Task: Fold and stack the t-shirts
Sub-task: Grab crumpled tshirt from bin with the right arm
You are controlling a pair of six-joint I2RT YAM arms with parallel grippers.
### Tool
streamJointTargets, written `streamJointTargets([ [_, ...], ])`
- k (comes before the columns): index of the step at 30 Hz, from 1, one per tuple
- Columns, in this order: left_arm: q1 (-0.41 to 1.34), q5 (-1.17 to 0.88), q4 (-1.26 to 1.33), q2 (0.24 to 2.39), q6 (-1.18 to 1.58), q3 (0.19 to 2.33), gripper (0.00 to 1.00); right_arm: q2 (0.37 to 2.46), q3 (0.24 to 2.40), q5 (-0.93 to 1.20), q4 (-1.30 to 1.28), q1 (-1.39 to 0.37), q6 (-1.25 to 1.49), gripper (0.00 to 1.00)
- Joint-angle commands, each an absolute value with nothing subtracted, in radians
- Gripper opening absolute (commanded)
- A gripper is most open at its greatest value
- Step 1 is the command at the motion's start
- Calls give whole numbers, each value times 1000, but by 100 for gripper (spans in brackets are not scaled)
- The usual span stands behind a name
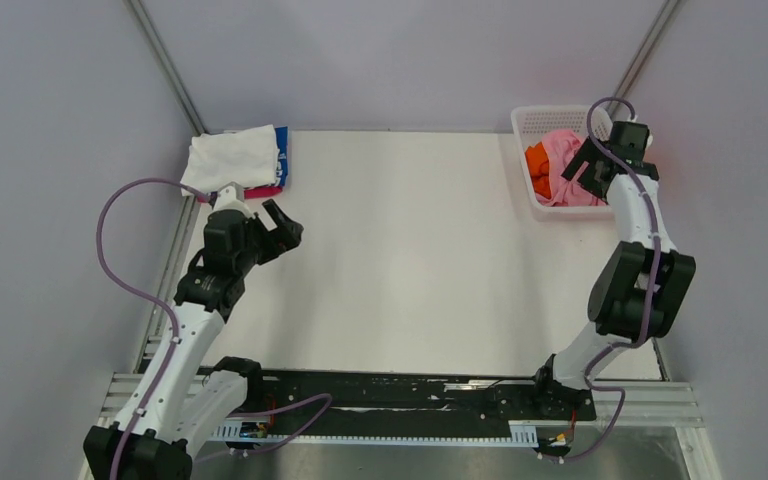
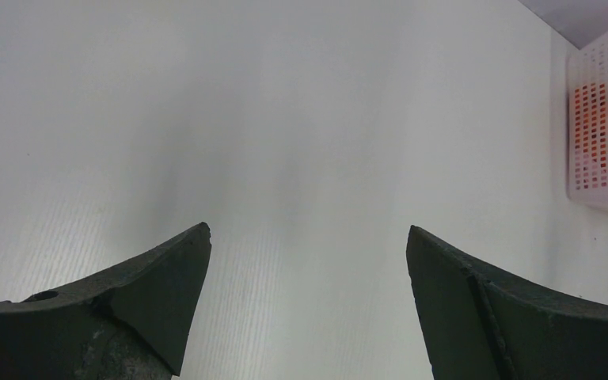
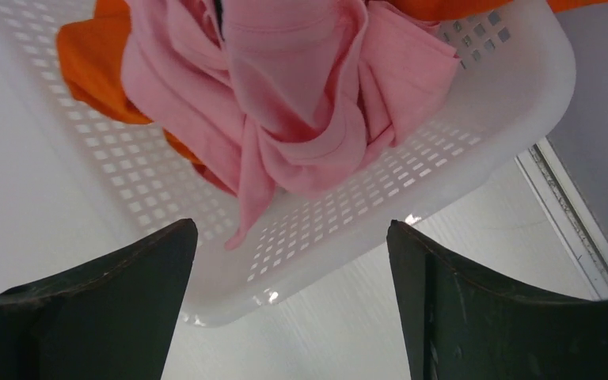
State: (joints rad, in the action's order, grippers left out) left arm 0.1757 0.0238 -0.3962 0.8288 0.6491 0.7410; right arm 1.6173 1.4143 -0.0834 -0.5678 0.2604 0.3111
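The light pink t-shirt (image 1: pixel 566 165) lies crumpled in the white lattice basket (image 1: pixel 540 120) at the back right, on top of the orange t-shirt (image 1: pixel 536 160). In the right wrist view the pink shirt (image 3: pixel 301 95) and orange shirt (image 3: pixel 87 63) fill the basket (image 3: pixel 459 150). My right gripper (image 1: pixel 578 170) hovers over the basket's near edge, open and empty (image 3: pixel 293 237). A folded stack sits at the back left: the white shirt (image 1: pixel 228 157) on top, over the blue (image 1: pixel 281 148) and magenta (image 1: pixel 262 191) ones. My left gripper (image 1: pixel 282 222) is open and empty just in front of that stack.
The left wrist view shows bare white table between my open left gripper (image 2: pixel 309 237), with the basket (image 2: pixel 602 119) at the far right. Grey walls with metal rails close in the table on three sides. The arm bases and cables run along the near edge.
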Motion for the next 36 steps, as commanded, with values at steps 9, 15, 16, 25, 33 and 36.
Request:
streamJointTargets([
  [9, 178, 48, -336, 858, 666, 721, 100, 1984, 1697, -88, -651, 290, 119, 64],
  [15, 178, 58, -324, 898, 658, 726, 100, 2046, 1723, -114, -609, 289, 133, 46],
  [16, 178, 58, -324, 902, 657, 726, 100, 2050, 1724, -120, -601, 290, 141, 39],
  [25, 178, 65, -332, 884, 650, 724, 100, 1832, 1662, -122, -568, 287, 178, 0],
  [33, 178, 64, -331, 873, 645, 733, 100, 1519, 1715, -49, -404, 288, 139, 0],
  [36, 178, 66, -329, 860, 645, 737, 100, 1449, 1775, 55, -305, 287, 138, 0],
])
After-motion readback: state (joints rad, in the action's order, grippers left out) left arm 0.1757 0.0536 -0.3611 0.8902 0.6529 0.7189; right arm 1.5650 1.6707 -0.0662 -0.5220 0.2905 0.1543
